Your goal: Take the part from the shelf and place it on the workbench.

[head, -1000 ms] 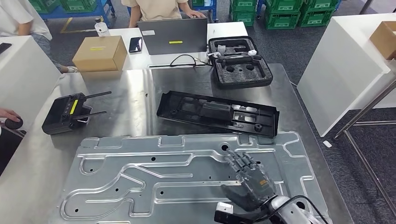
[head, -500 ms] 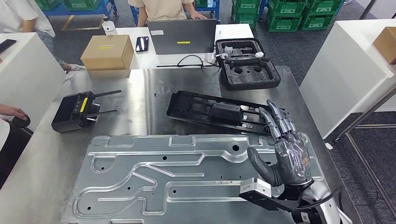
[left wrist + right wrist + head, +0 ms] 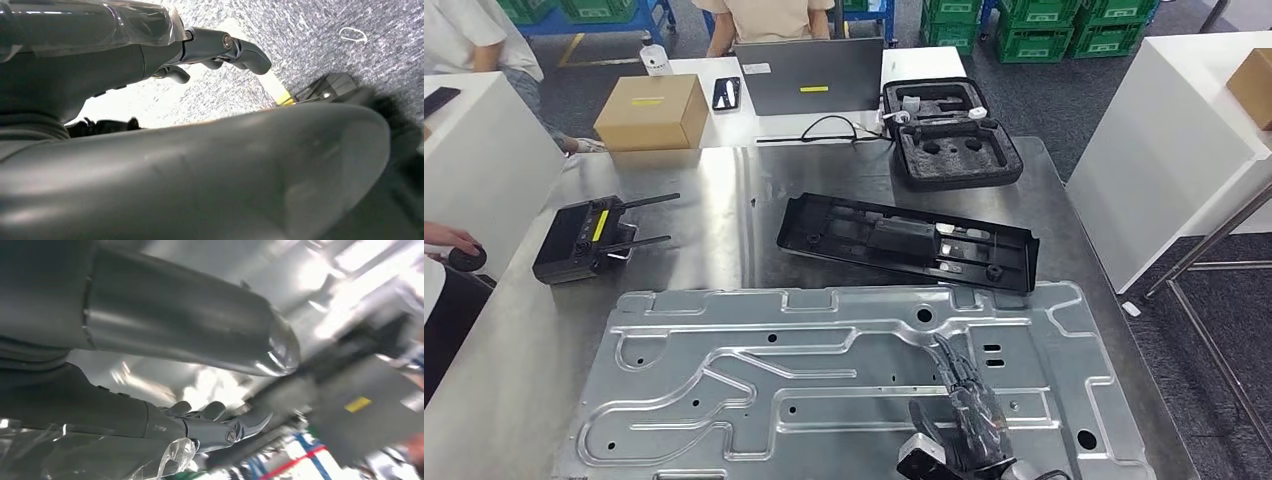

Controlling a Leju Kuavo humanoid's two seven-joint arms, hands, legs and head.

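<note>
The long black plastic part (image 3: 909, 243) lies flat on the steel workbench (image 3: 694, 210), just beyond a large stamped metal plate (image 3: 804, 385). My right hand (image 3: 969, 410) is low at the near edge, over that plate, fingers stretched forward and apart, holding nothing. It is well short of the black part. In the right wrist view the thumb (image 3: 190, 330) and dark fingers (image 3: 215, 427) are spread above the shiny metal. In the left wrist view my left hand (image 3: 150, 50) hangs over grey floor, its fingers (image 3: 230, 47) loosely extended and empty.
A black controller with antennas (image 3: 584, 240) sits at the bench's left. Behind are a cardboard box (image 3: 649, 110), a laptop (image 3: 809, 75) and an open foam case (image 3: 949, 135). A person's hand (image 3: 444, 240) rests at the left; white tables (image 3: 1164, 150) flank the bench.
Half a second ago my right hand was raised beside the black part's right end; it has since dropped and drawn back low over the metal plate. The black part has stayed put.
</note>
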